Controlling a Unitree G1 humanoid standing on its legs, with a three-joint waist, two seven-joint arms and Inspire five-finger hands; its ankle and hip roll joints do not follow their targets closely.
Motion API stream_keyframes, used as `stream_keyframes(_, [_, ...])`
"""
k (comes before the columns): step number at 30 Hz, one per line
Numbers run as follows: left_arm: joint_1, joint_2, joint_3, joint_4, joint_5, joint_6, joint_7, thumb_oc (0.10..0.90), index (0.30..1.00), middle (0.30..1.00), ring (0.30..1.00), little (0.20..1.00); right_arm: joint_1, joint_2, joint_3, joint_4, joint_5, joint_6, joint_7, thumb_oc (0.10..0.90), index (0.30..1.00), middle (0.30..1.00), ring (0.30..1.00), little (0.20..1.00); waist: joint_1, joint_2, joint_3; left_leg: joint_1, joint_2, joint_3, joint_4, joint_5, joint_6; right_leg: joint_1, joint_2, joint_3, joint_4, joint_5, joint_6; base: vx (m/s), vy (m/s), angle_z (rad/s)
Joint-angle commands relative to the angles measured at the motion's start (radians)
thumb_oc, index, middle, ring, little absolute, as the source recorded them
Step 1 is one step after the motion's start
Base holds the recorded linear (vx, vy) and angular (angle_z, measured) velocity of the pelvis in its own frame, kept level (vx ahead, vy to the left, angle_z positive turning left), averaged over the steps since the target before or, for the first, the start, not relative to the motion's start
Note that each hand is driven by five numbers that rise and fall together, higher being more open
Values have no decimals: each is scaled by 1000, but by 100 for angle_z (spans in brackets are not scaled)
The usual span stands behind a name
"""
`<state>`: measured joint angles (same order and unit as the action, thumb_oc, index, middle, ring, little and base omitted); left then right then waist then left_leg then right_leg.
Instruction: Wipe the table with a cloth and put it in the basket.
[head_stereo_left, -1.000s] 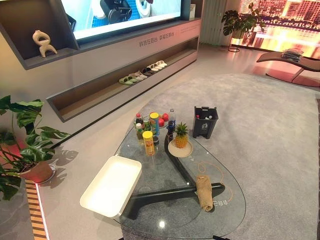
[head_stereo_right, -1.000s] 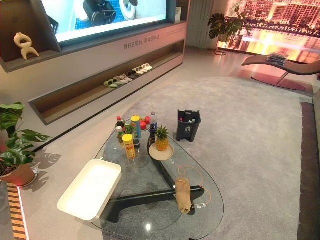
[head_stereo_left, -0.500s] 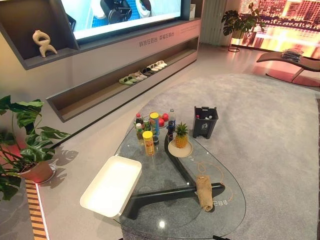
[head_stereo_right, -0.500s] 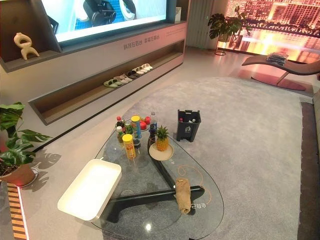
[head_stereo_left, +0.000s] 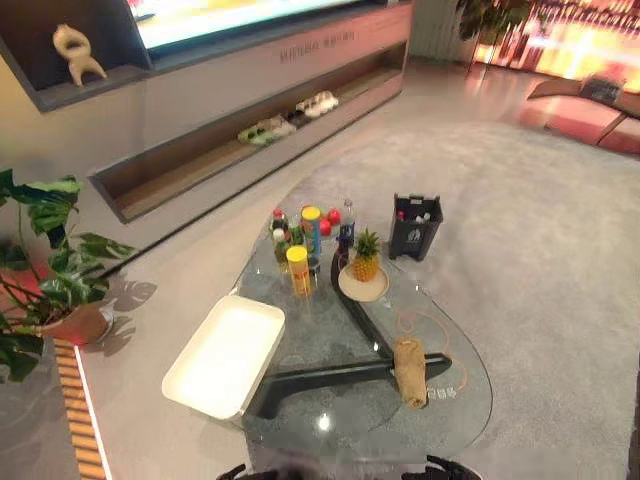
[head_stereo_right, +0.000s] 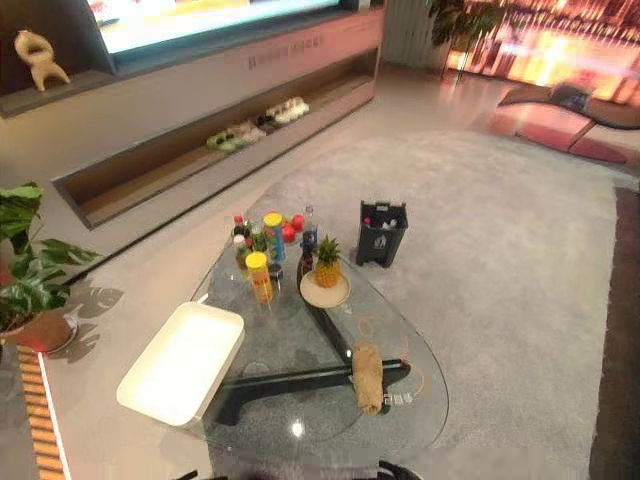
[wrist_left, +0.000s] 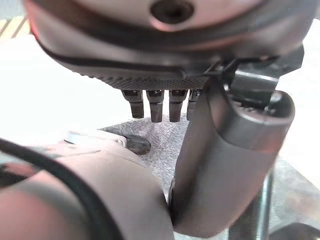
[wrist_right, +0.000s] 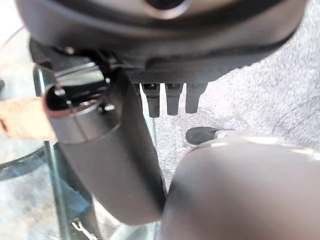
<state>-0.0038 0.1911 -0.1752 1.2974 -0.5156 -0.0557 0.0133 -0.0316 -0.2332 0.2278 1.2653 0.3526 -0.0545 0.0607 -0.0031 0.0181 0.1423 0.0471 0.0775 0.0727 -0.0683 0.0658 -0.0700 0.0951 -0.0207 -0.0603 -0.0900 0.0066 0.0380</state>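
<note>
Where glass table (head_stereo_left: 330, 425) stands | one cloth (head_stereo_left: 410, 358) | one basket (head_stereo_left: 224, 354)

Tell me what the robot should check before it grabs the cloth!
1. Cloth is on the glass table, rolled up, nothing on top: ok.
2. Nothing beside the cloth; pineapple and bottles sit at the far end: ok.
3. White basket at the table's left edge holds nothing: ok.
4. Left robot hand holds nothing, fingers straight: ok.
5. Right robot hand holds nothing, fingers straight: ok.
6. Right robot hand touching the cloth: not ok, it hangs apart from it by the table edge.
</note>
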Motion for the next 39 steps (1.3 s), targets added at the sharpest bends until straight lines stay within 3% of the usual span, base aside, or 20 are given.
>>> stream_keyframes(1, [-53, -27, -45, 18, 14, -13, 20, 800, 900, 900, 900, 900, -56, 18, 53, -23, -9, -48, -43, 800, 900, 900, 900, 900, -7, -49, 41, -16, -97, -12, 96, -112, 66, -57, -11, -27, 43, 22, 15, -44, -4, -3])
stream_keyframes(8, [-102, -18, -84, -38, -26, -46, 29, 800, 900, 900, 900, 900, -116, -11, 81, -152, 49, -123, -153, 800, 900, 900, 900, 900, -15, -47, 148, -124, -110, -14, 153, -98, 66, -155, -8, -33, 106, 18, 5, -113, -11, 4])
stream_keyframes(18, [-125, 1, -151, -187, -66, -73, 49, 800, 900, 900, 900, 900, -159, -58, 75, -457, 42, -179, -451, 800, 900, 900, 900, 900, -31, -27, 266, -262, -125, -13, 201, -72, 70, -312, -10, -40, 191, 26, 0, -66, 13, 2])
stream_keyframes(25, [-128, 24, -186, -302, -75, -64, 87, 800, 900, 900, 900, 900, -211, -111, 68, -683, 2, -150, -630, 800, 900, 900, 900, 900, -33, -20, 344, -361, -137, -13, 262, -71, 64, -404, -13, -47, 239, 28, -6, -37, 9, 1])
stream_keyframes(30, [-138, 31, -207, -338, -83, -74, 114, 800, 900, 900, 900, 900, -247, -124, 52, -756, -36, -144, -719, 800, 900, 900, 900, 900, -37, -15, 378, -415, -135, -3, 290, -70, 64, -458, -12, -50, 263, 29, -9, 0, 0, 0])
stream_keyframes(39, [-145, 32, -239, -359, -91, -100, 146, 800, 900, 900, 900, 900, -322, -137, 38, -864, -111, -128, -922, 800, 900, 900, 900, 900, -42, -10, 378, -570, -140, 8, 387, -87, 65, -603, -23, -61, 333, 24, -14, 0, 0, 0])
